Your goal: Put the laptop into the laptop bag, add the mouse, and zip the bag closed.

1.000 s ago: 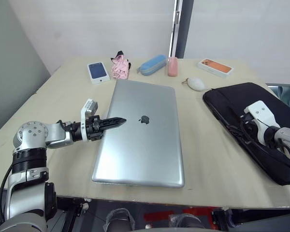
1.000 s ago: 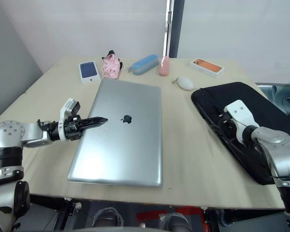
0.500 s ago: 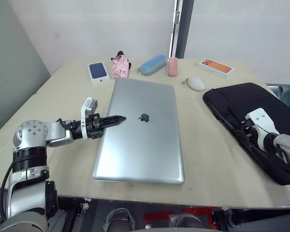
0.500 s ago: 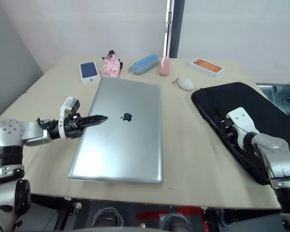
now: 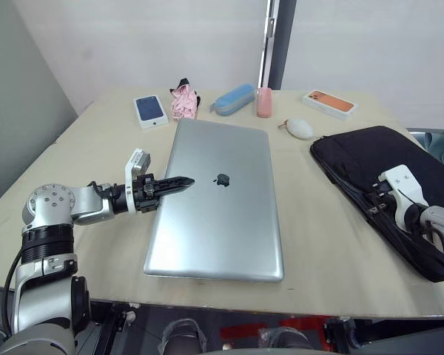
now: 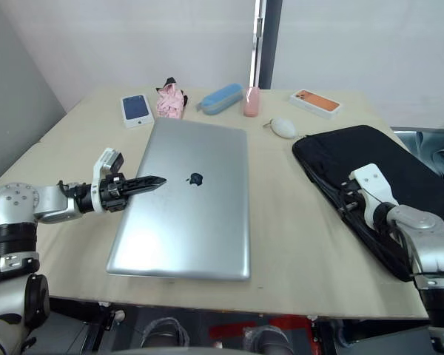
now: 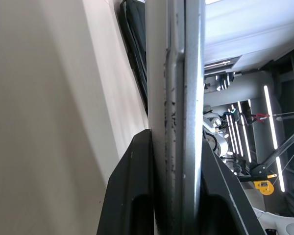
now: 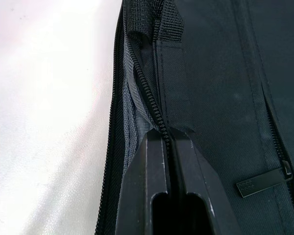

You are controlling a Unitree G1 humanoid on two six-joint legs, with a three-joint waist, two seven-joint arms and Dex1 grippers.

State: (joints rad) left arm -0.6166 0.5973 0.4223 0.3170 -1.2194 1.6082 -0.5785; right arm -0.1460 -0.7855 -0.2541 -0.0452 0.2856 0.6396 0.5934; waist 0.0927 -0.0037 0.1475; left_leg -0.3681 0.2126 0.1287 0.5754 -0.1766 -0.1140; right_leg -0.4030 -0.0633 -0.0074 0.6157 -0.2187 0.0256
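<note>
The laptop (image 5: 216,200) is held up, closed, in the middle of the frame above the table (image 5: 318,244). The left gripper (image 5: 179,182) reaches in from the left, its jaws clamped on the laptop's left edge; the left wrist view shows one finger on each face of the thin metal slab. That side grip looks meant for carrying the laptop toward the bag.

The laptop bag (image 5: 388,185) lies at the right of the frame, well apart from the laptop. The right gripper (image 5: 375,201) sits on the bag's near long edge, and in the right wrist view its jaws are pinched shut on the fabric lip beside the zipper teeth (image 8: 146,100). This hold probably serves to pull the mouth open and keep the soft bag steady. The gap shows only grey lining, so the bag appears empty.

The mouse (image 5: 300,128) rests on the table above the bag's upper left corner, untouched.
</note>
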